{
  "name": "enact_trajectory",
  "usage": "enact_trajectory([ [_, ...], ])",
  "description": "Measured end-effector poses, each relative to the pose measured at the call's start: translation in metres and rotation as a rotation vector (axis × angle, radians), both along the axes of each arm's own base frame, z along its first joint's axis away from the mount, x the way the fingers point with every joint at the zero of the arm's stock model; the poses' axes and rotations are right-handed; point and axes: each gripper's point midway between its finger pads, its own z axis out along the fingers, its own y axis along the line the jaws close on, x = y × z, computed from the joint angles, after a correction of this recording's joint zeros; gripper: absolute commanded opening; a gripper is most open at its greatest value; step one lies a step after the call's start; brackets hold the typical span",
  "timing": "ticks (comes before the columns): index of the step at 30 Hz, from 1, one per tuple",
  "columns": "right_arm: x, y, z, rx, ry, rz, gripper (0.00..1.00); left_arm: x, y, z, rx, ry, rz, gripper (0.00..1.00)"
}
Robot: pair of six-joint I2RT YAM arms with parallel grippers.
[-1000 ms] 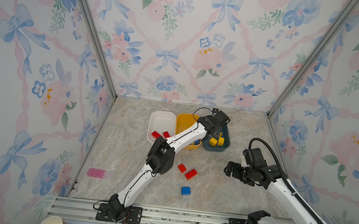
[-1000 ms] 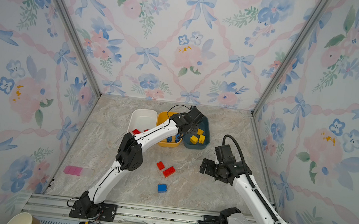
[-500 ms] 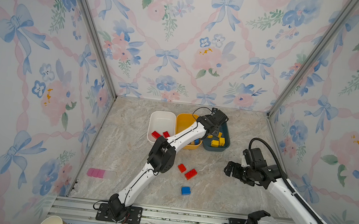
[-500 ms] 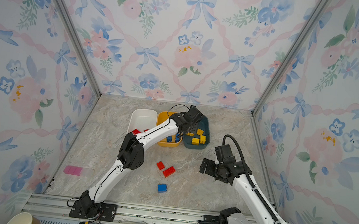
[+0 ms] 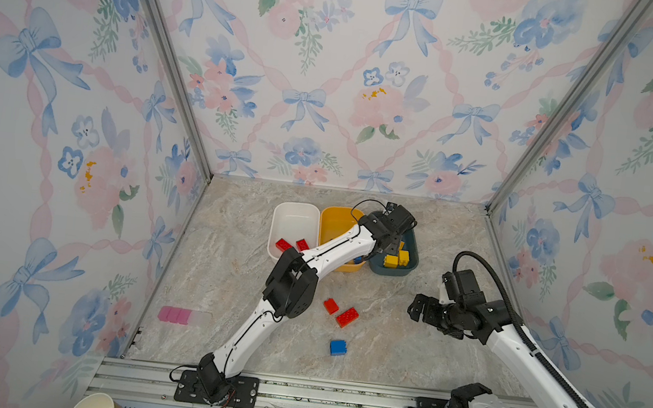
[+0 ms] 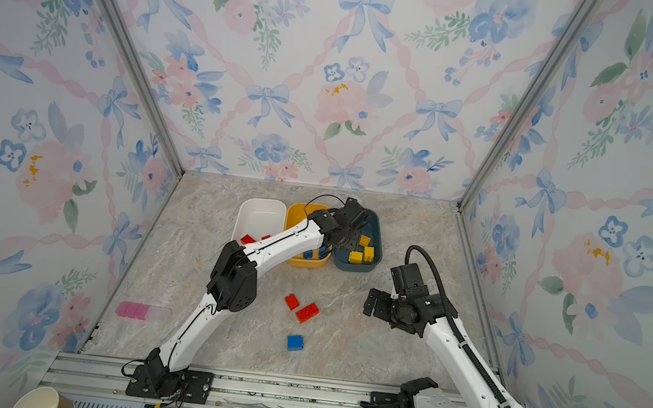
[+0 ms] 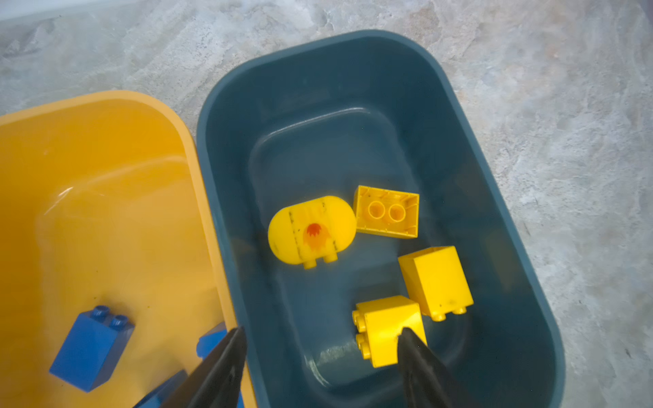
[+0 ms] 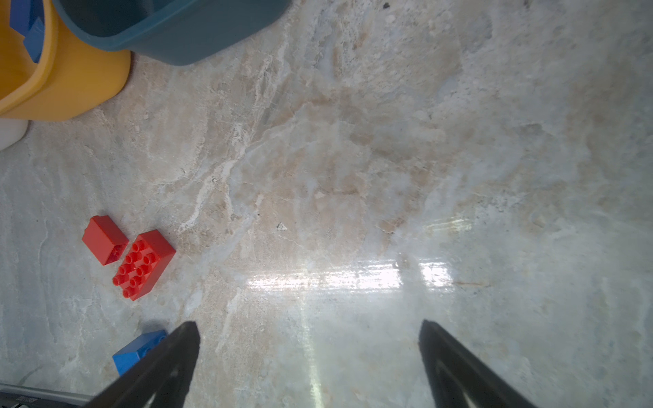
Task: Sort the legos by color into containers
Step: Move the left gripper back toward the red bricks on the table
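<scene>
- We see the left gripper (image 7: 321, 330) poised over the dark teal tub (image 7: 311, 70), jaws spread and holding nothing. One fingertip (image 7: 410, 348) overlaps a yellow brick (image 7: 385, 325) in the left wrist view.
- Four yellow legos lie in that tub, among them the rounded piece (image 7: 311, 229) with a red flame mark and an upturned hollow brick (image 7: 387, 212).
- In the yellow-orange tub (image 7: 106, 141), one blue brick (image 7: 92, 348) shows whole. Others are cut off by a finger and the frame edge, so we cannot count them.
- The left arm (image 5: 336, 248) hides part of the white tub (image 5: 296, 218) and its two red bricks (image 5: 283, 244).
- The right gripper (image 8: 308, 322) hovers, jaws wide and empty, above the marble table (image 8: 353, 176). Its finger covers half the loose blue brick (image 8: 136, 348), near two loose red bricks (image 8: 141, 265).
- Paper cups (image 5: 96, 407) are cropped at the bottom edge.
</scene>
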Motion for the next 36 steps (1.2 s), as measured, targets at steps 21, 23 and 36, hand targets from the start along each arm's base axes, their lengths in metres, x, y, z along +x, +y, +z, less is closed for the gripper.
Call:
enact_trajectory([
  [21, -0.002, 0.0, -0.001, -0.006, 0.005, 0.011, 0.97, -0.105, 0.069, 0.009, 0.048, 0.118, 0.047, 0.82],
  [23, -0.001, 0.0, -0.001, -0.007, 0.004, 0.014, 0.97, -0.115, 0.081, 0.008, 0.044, 0.132, 0.071, 0.82],
  [36, 0.003, 0.015, -0.002, 0.046, 0.012, 0.076, 0.97, -0.177, 0.146, -0.02, 0.011, 0.269, 0.226, 0.87],
])
